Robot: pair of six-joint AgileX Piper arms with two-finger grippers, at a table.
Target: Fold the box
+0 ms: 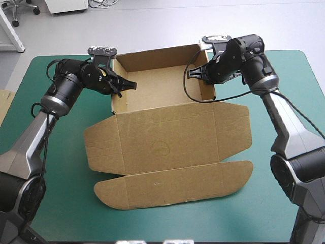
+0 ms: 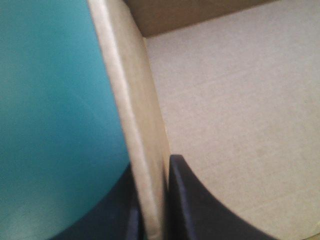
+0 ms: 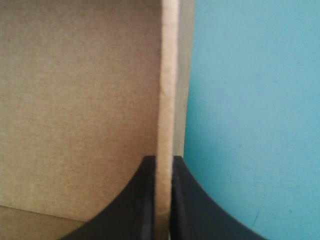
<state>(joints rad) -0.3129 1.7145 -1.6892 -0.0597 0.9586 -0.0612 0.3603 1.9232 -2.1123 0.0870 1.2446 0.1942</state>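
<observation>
One brown box (image 1: 167, 137) and two grippers share the teal-green cover (image 1: 66, 173). The box is an open tray at the far middle of the table, with three walls raised. Its lid lies flat toward the near edge, with a small flap at each end and one long rounded flap nearest the robot. The left gripper (image 1: 123, 84) sits at the tray's left wall and the right gripper (image 1: 199, 73) at its right wall, the two facing each other across the tray's floor. In the left wrist view the two black fingers (image 2: 200, 210) are all but together, pinching the wall's upper edge between them — one finger over the tray's floor, the other outside over the cover. The right wrist view shows the same grip on the opposite side — its pair of fingers (image 3: 195, 210) is clamped on the upright wall, one on the tray side, one on the cover side. A single strip of more board (image 1: 4, 104) shows at the table's left edge, well apart from the box.
</observation>
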